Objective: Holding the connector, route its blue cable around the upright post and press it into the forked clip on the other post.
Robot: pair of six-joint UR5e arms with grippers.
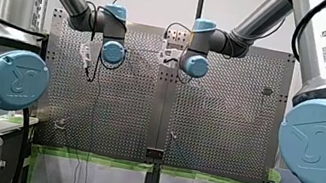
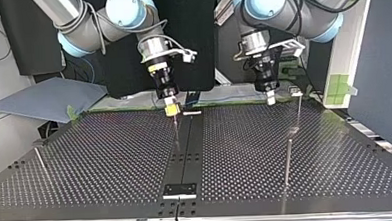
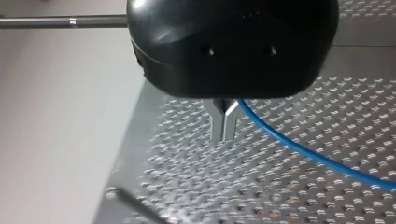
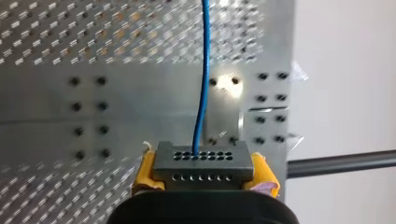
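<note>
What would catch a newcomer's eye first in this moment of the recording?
The grey connector, clamped between the yellow pads of my right claw in the right wrist view, with its blue cable running straight ahead over the perforated table. In the left wrist view the cable passes beside the shut metal fingers of my left claw.

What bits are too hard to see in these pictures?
1. Forked clip: too small to pick out among the thin metal posts in the top view.
2. Thin blue cable: its far end is cut off by the left wrist view's edge.
3. Whether my left end effector pinches it: hidden by its black housing.
</note>
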